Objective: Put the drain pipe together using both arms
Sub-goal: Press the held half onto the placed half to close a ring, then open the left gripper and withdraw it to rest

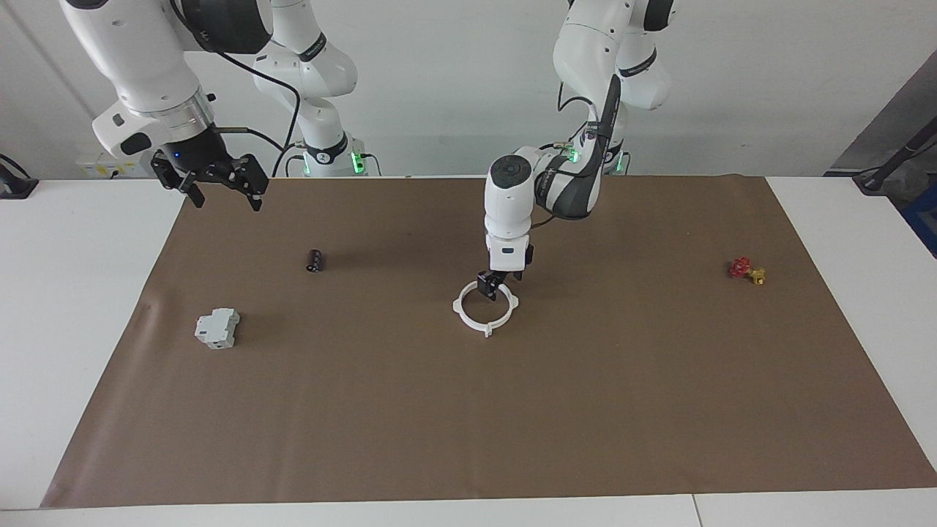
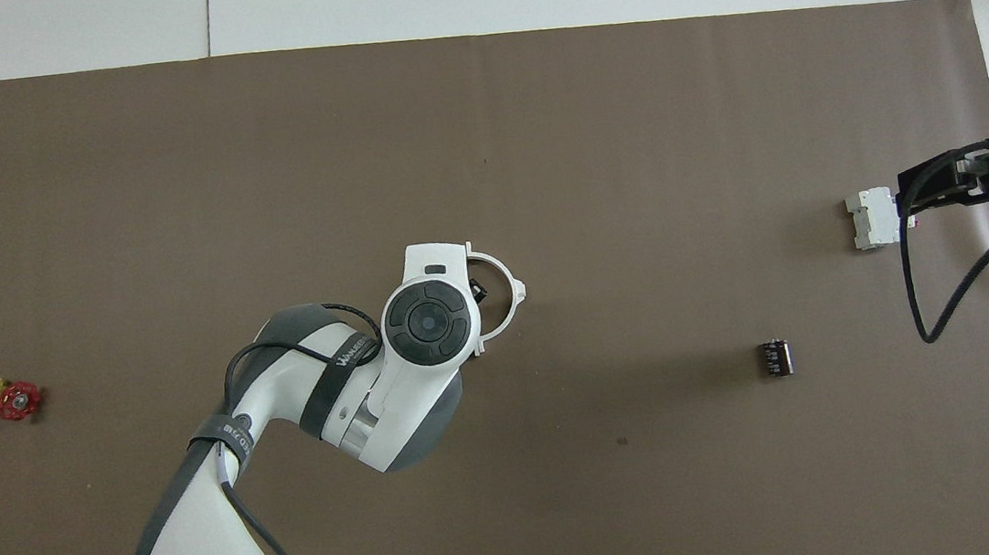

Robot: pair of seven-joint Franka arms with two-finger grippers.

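Note:
The drain pipe (image 1: 463, 316) lies flat on the brown mat (image 1: 468, 424) near its middle, showing as one closed white ring with small tabs. My left gripper (image 1: 500, 282) hangs just over the part of the rim nearest the robots, open, holding nothing. In the overhead view the left wrist covers much of the drain pipe (image 2: 504, 267), and only one dark fingertip (image 2: 476, 290) shows inside the ring. My right gripper (image 1: 222, 192) waits open and empty, high over the mat's edge at the right arm's end, and in the overhead view the right gripper (image 2: 913, 189) shows beside the boxy block.
A grey-white boxy block (image 1: 217, 328) and a small dark cylinder (image 1: 315, 260) lie toward the right arm's end. A small red-and-yellow valve (image 1: 747, 269) lies toward the left arm's end. White tabletop borders the mat.

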